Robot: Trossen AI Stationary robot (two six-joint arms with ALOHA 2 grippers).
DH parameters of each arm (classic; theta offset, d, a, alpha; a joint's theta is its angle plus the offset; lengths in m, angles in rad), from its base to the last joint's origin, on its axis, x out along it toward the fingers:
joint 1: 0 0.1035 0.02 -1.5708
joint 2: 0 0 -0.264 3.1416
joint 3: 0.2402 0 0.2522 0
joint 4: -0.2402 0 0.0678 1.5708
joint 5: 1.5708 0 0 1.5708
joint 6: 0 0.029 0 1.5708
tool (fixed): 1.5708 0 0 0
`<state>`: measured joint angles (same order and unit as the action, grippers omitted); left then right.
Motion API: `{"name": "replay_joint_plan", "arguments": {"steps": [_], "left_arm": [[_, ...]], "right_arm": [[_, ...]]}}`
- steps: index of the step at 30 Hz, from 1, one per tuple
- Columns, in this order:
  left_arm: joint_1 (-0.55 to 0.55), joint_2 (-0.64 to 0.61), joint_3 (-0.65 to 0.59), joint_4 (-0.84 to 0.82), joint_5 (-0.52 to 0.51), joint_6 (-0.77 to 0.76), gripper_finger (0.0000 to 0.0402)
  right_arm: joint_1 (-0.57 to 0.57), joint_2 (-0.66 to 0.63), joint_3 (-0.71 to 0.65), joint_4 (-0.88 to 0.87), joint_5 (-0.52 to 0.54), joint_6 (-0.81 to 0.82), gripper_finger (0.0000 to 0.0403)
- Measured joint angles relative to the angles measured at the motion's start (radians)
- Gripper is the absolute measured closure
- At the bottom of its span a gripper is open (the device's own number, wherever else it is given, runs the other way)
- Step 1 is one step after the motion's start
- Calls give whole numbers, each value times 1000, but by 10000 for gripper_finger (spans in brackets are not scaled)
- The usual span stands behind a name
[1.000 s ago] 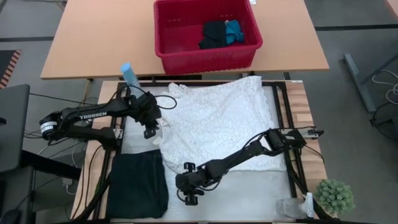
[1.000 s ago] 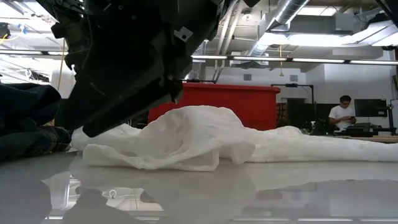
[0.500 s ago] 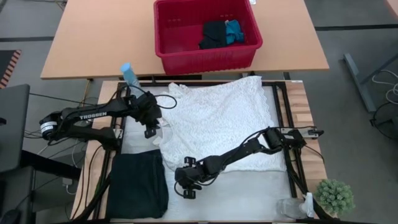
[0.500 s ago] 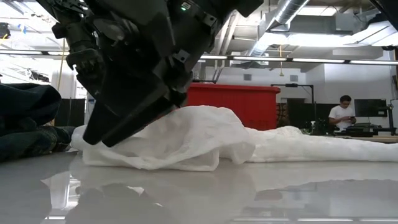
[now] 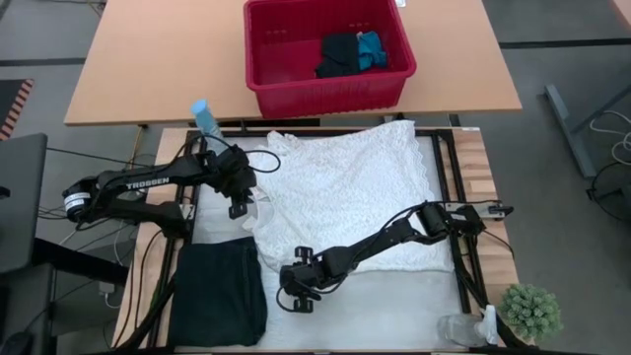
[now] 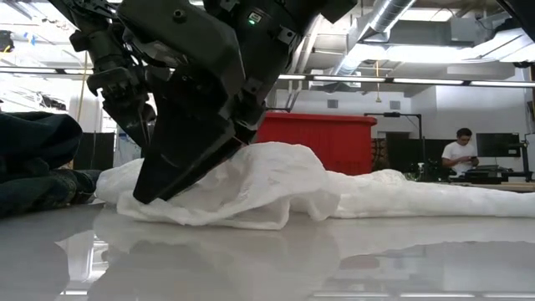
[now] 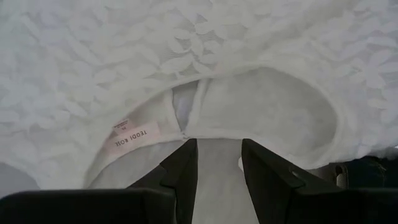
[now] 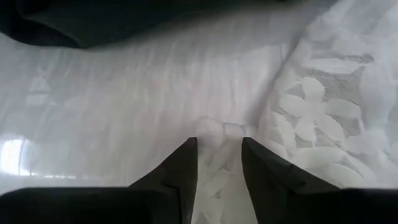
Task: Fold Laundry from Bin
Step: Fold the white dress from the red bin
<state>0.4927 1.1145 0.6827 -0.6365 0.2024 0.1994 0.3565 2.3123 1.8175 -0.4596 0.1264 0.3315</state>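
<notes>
Over the last second the right end effector (image 5: pixel 299 289) has slid from bare surface (image 5: pixel 394 296) back onto the near left corner of the white lace garment (image 5: pixel 345 187). Its fingers (image 8: pixel 186 168) have narrowed and now straddle a small fold of that hem, which has bunched up slightly against them.

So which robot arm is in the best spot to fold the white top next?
Probably the right. Its fingers already straddle the bottom corner of the white top, so it could lift that corner over. The left fingers sit at the neckline, better for holding it down.
</notes>
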Motion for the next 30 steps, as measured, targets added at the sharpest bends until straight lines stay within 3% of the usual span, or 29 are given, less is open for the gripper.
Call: {"name": "replay_joint_plan", "arguments": {"steps": [6, 13, 24, 27, 30], "left_arm": [[0, 0, 0, 0, 0, 12, 288], [0, 0, 0, 0, 0, 18, 288], [0, 0, 0, 0, 0, 31, 288], [0, 0, 0, 0, -3, 37, 288], [0, 0, 0, 0, -5, 39, 288]], "right_arm": [[0, 0, 0, -1, 3, 1, 285], [1, 0, 4, -8, 3, 1, 388], [7, -2, 222, -77, -56, 19, 390], [20, -3, 276, -112, -119, 19, 390], [34, -3, 286, -120, -260, 11, 390]]}}
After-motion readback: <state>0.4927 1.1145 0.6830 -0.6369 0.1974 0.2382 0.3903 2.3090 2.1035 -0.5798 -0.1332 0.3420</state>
